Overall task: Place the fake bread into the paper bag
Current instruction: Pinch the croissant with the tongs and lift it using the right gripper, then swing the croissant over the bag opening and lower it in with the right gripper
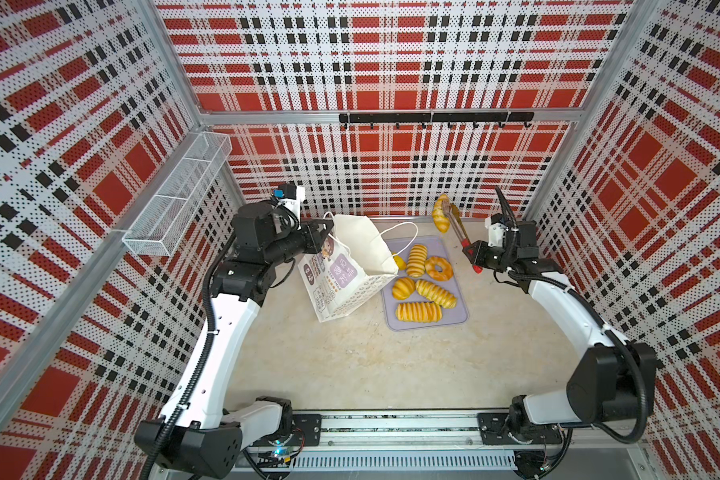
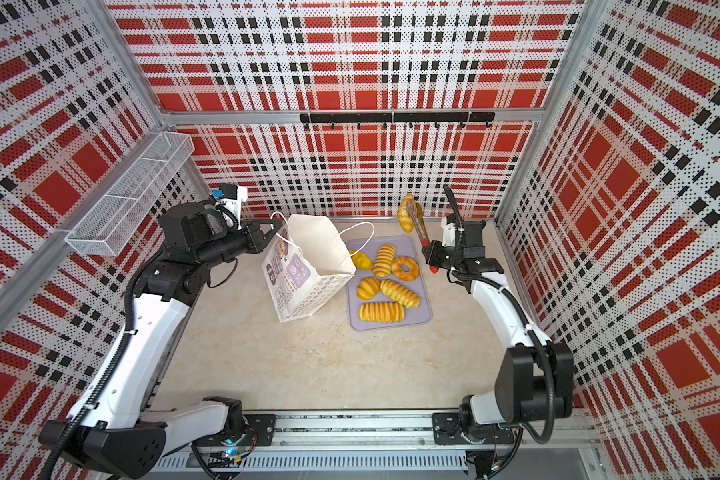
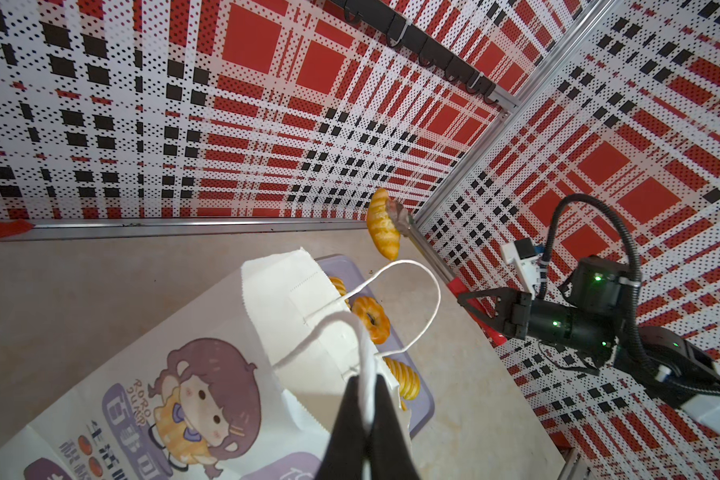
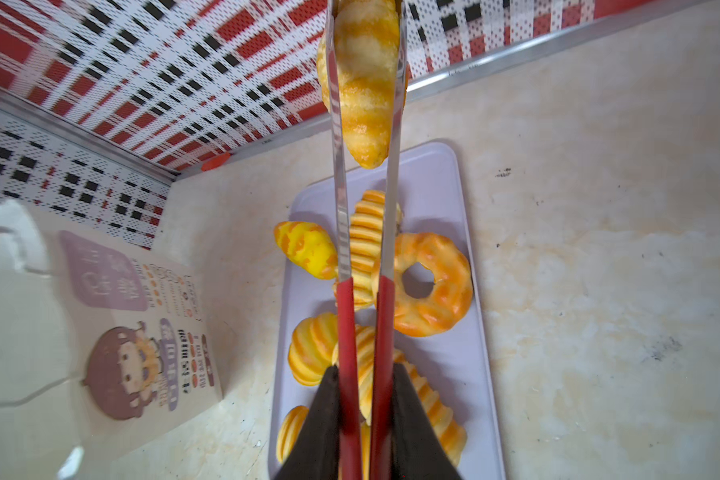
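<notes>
Red-handled tongs are clamped between the narrowed fingers of the right hand. At their far tips one piece of the fake bread, a ridged golden roll, is pinched in the air ahead of the hand. It is judged light and slightly squashy, with a glossy skin that may slip, so a hold across its thick middle is judged safest. Below the hand the other pieces, a ring donut among them, are spread on the lilac tray on the worktop. Further off, the paper bag is held leaning, mouth open, by the left hand, which is closed on one cord handle. The paper is judged thin and easily creased.
</notes>
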You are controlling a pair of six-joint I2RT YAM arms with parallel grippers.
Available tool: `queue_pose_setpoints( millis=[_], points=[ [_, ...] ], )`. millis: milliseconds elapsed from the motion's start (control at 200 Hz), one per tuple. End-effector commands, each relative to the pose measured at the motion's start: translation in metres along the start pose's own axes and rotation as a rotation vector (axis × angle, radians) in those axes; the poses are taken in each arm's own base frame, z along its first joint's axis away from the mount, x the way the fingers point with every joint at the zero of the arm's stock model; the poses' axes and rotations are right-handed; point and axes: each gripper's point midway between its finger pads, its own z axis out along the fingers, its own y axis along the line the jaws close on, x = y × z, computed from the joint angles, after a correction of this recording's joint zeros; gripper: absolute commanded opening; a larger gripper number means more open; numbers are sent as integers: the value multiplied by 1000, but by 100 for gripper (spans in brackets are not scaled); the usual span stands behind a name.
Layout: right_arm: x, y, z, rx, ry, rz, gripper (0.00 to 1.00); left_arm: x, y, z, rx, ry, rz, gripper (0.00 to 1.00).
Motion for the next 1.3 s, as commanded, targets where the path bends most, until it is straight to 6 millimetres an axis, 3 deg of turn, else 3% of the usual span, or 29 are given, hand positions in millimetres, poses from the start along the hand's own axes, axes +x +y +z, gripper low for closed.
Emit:
queue_pose_setpoints(
  millis=[0,271,546,877,1298],
  points=[
    [-21,34,-39,-92,-102,-96,20,-5,-8,-3,24,-25,25,0],
    [-28,80,-101,-238,-212,-173,18,-5,-7,2,28,-21,28,0],
    [-11,120,-131,-417,-199,-224,16,-6,-10,7,41,-20,30,0],
    [40,149,-117,-581,-33,-190,16,-7,-16,11,57,-21,30,0],
    [101,152,-88,-519,151,-212,16,-9,-21,10,63,-26,35,0]
  ],
)
